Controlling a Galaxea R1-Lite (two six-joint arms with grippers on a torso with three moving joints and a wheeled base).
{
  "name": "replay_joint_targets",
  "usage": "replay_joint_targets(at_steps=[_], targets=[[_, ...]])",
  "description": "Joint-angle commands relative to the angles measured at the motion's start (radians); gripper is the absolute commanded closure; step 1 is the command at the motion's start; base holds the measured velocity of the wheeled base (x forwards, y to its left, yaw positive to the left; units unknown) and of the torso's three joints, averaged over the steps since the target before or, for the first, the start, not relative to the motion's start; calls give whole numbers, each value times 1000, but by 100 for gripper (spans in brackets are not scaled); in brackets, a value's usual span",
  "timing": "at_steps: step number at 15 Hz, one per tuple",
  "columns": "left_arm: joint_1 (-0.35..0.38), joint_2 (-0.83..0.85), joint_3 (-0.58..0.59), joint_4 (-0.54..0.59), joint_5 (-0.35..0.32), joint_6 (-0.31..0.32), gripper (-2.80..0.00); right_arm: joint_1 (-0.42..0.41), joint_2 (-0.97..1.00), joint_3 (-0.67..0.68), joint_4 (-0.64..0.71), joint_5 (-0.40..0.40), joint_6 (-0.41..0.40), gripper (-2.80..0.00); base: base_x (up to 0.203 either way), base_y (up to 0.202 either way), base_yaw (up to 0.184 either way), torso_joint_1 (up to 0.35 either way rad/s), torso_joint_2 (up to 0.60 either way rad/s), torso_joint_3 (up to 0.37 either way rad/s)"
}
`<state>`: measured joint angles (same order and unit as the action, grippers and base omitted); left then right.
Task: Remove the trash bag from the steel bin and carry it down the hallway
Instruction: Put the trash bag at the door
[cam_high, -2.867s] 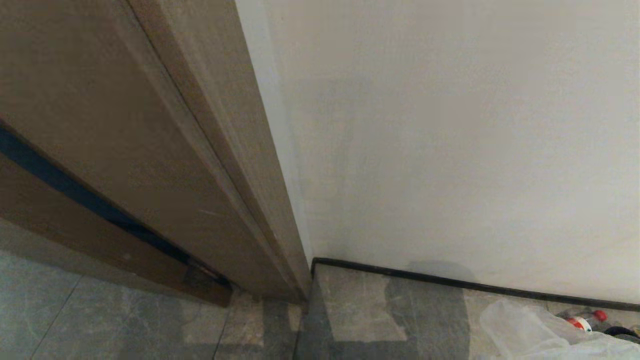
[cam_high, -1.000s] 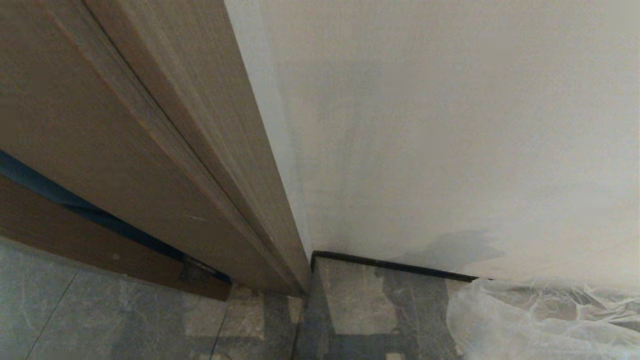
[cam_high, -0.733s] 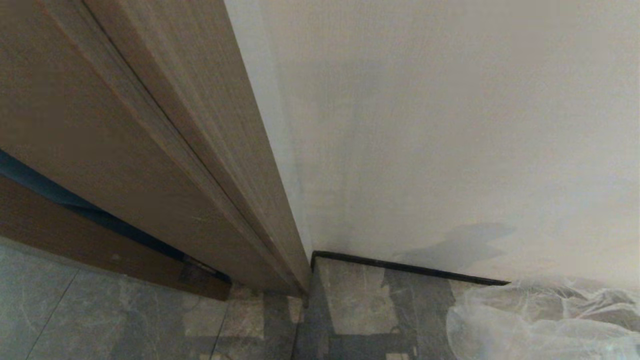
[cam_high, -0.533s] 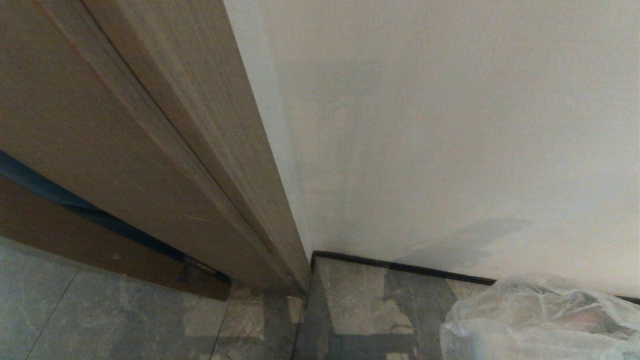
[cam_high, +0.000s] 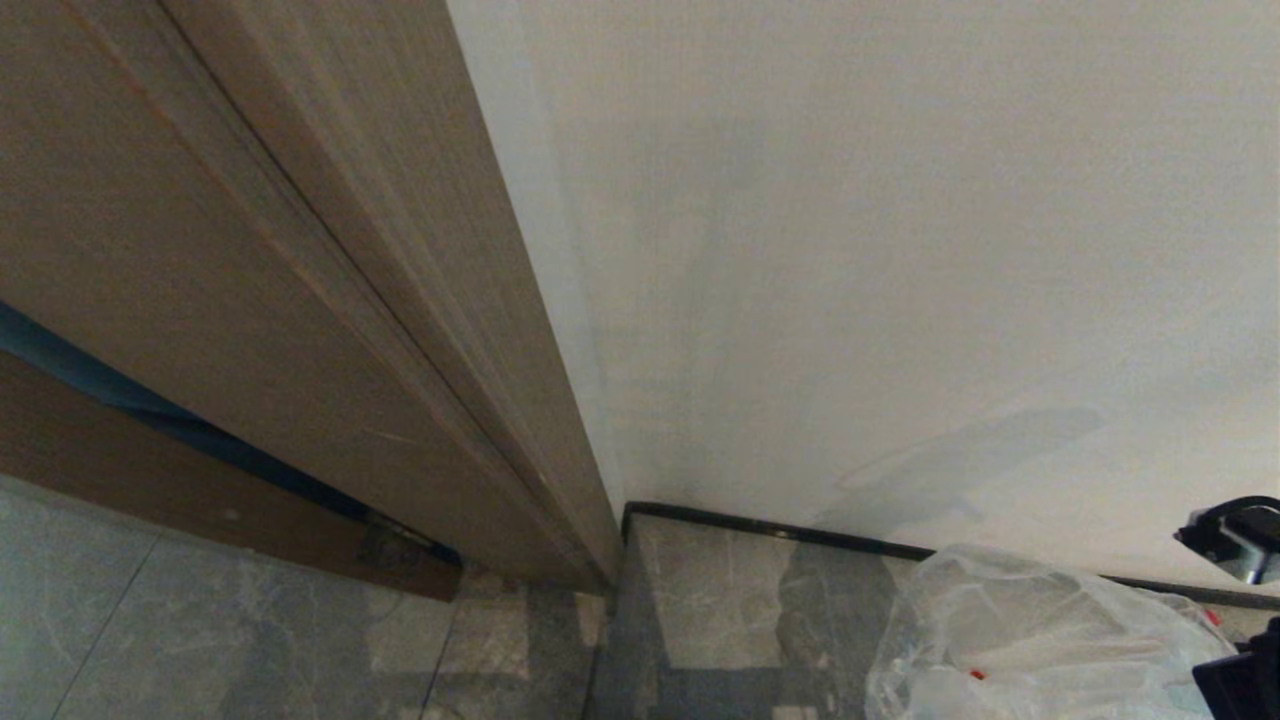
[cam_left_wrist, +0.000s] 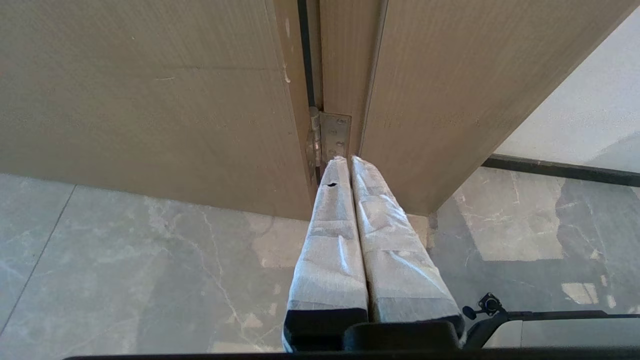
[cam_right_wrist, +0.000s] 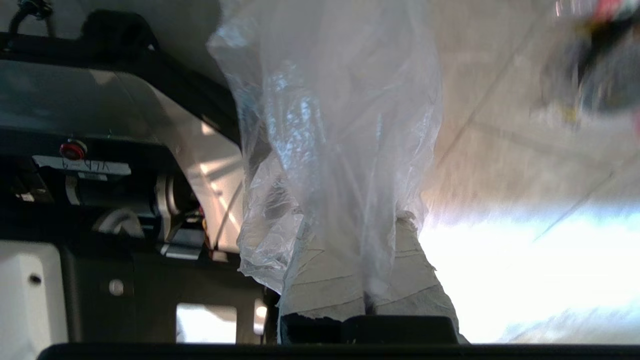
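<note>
Clamping the trash bag (cam_right_wrist: 330, 150), the right gripper (cam_right_wrist: 367, 300) has its wrapped fingers (cam_right_wrist: 320, 285) pressed together on the clear film, which stretches away from the tips; only the right wrist view shows this grip. Head view shows the bag (cam_high: 1030, 640) bulging beside the baseboard (cam_high: 760, 528) and white wall (cam_high: 900, 250), no grip visible. Left gripper (cam_left_wrist: 350, 161), seen only in its own wrist view, is pressed together and empty; beyond its tips a hinge (cam_left_wrist: 330, 137) on the wooden door frame (cam_left_wrist: 425, 100).
</note>
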<state>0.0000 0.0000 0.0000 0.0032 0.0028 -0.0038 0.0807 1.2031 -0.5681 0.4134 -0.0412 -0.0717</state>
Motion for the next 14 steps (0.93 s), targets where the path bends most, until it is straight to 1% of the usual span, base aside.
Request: replay_joint_targets(at_steps=[1, 3, 5, 7, 8, 9, 11, 12, 14], targets=[[0, 0, 0, 0, 0, -1, 0, 53, 94, -2, -63, -29, 0, 0, 0, 0, 0, 0, 0, 0], [0, -1, 0, 0, 0, -1, 0, 70, 147, -1, -117, -59, 5, 0, 0, 0, 0, 0, 0, 0], [0, 0, 0, 0, 0, -1, 0, 105, 183, 10, -168, -82, 21, 0, 0, 0, 0, 0, 0, 0], [0, 0, 0, -2, 0, -1, 0, 119, 200, 11, -192, -106, 26, 0, 0, 0, 0, 0, 0, 0], [0, 0, 0, 0, 0, -1, 0, 130, 211, 9, -197, -116, 40, -280, 0, 0, 0, 0, 0, 0], [0, 0, 0, 0, 0, -1, 0, 145, 230, 5, -208, -128, 59, -280, 0, 0, 0, 0, 0, 0], [0, 0, 0, 0, 0, -1, 0, 180, 269, 5, -264, -192, 96, -280, 0, 0, 0, 0, 0, 0], [0, -1, 0, 0, 0, -1, 0, 201, 278, 10, -293, -211, 114, -280, 0, 0, 0, 0, 0, 0], [0, -1, 0, 0, 0, 0, 0, 230, 273, 23, -328, -215, 144, -280, 0, 0, 0, 0, 0, 0]])
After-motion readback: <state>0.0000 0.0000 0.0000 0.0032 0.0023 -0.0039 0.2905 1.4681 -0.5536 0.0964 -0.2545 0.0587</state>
